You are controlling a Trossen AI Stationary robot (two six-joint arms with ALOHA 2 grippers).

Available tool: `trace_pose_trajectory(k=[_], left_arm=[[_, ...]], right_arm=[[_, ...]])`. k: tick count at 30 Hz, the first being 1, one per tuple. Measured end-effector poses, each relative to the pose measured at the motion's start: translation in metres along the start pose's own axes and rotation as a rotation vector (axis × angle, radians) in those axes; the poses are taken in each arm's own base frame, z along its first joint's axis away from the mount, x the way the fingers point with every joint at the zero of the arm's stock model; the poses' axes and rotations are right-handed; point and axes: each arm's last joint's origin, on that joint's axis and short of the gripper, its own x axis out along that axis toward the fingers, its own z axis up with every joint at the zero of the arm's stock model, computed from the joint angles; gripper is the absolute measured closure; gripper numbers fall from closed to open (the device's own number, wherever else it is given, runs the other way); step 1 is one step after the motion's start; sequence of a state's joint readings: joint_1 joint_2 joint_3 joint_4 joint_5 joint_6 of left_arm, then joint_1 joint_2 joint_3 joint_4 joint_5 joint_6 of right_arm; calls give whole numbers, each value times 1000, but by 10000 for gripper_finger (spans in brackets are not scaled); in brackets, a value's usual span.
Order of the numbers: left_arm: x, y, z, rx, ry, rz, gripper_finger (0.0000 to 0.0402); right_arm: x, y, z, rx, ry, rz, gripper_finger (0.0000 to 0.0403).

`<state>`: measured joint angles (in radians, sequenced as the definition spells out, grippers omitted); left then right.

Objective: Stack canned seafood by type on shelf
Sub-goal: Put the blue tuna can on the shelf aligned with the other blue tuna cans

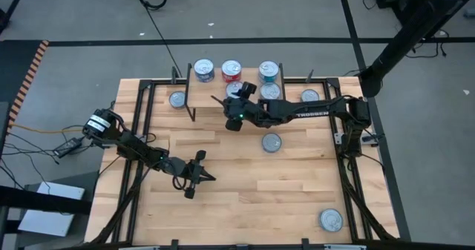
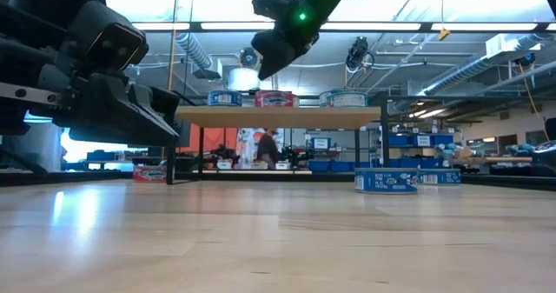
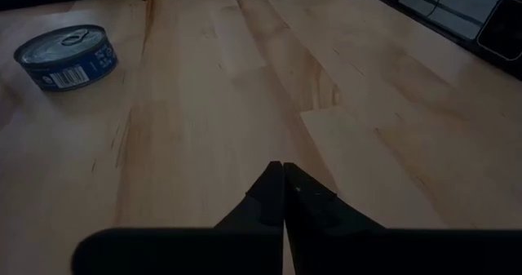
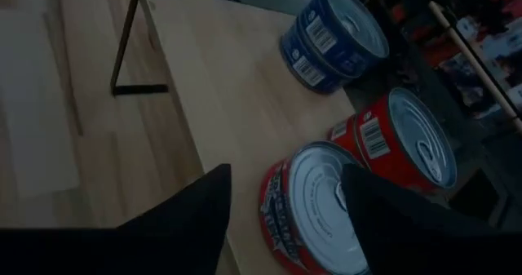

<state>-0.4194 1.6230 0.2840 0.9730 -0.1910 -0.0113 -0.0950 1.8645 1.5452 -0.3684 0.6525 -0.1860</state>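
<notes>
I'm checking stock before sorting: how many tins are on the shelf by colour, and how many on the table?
Blue tins, shelf: 2
Red tins, shelf: 3
Teal tins, shelf: 3
Tins on table: 4
Total: 12

Shelf [image 1: 223, 87] back edge is crowded with blue tins [image 1: 203, 70], red tins [image 1: 231, 70] and teal tins [image 1: 269, 71]. Tabletop [image 1: 245, 194] centre lies open, apart from one loose tin [image 1: 272, 142].
</notes>
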Motion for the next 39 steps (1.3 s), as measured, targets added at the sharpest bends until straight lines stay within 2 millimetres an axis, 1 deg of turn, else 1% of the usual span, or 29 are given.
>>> trace_pose_trajectory(k=[2,4,7,11,12,14,18,23,26,29,32,35,37,39], left_arm=[[0,0,0,-1,-1,0,395],[0,0,0,-1,-1,0,395],[0,0,0,-1,-1,0,395],[0,0,0,-1,-1,0,394],[0,0,0,-1,-1,0,394],[0,0,0,-1,-1,2,394],[0,0,0,-1,-1,6,394],[0,0,0,-1,0,7,394],[0,0,0,-1,2,7,394],[0,0,-1,0,6,7,394],[0,0,-1,1,11,7,394],[0,0,-1,1,10,7,394],[0,0,-1,1,13,8,394],[0,0,-2,2,19,8,394]], right_arm=[[-1,1,-1,-8,8,4,183],[-1,1,-3,-14,23,7,217],[0,1,-8,-11,61,46,282],[5,-2,-13,37,92,169,374],[7,-3,-13,46,91,200,387],[9,-5,-13,61,91,237,391],[13,-12,-15,84,99,229,378],[18,-20,-17,104,111,210,392],[19,-20,-16,103,102,209,397],[16,-17,-14,93,82,214,392],[11,-13,-11,71,62,216,386],[2,-13,-8,61,56,189,387],[-9,-14,-7,62,59,197,391],[-28,-14,-5,67,58,243,396]])
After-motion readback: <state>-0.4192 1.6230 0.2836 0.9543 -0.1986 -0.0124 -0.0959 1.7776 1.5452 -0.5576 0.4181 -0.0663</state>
